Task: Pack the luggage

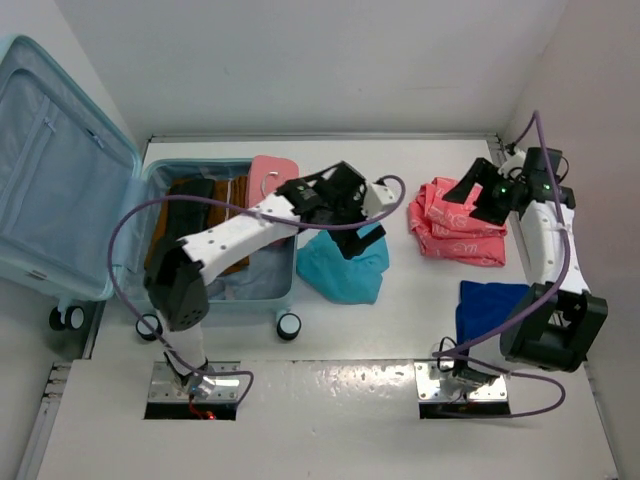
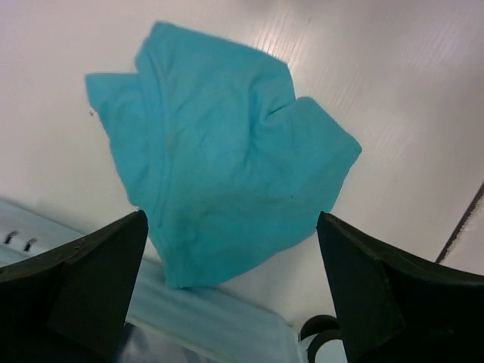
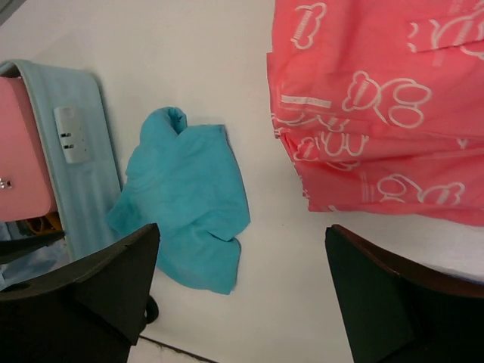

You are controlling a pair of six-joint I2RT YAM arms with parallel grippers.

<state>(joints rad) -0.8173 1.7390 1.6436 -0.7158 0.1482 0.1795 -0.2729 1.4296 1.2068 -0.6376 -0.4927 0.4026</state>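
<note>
Teal cloth pickup seemingly in hand, left claw spread empty above it beside the luggage, right claw likewise apart; next, lower, pinch, carry inside.

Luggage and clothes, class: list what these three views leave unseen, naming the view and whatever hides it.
Luggage contents: top view, the left arm crosses the open tray, covering much of them.
Dark blue cloth: top view, the right arm covers its right side.
Pink printed garment: right wrist view, cut by the top and right edges.
</note>
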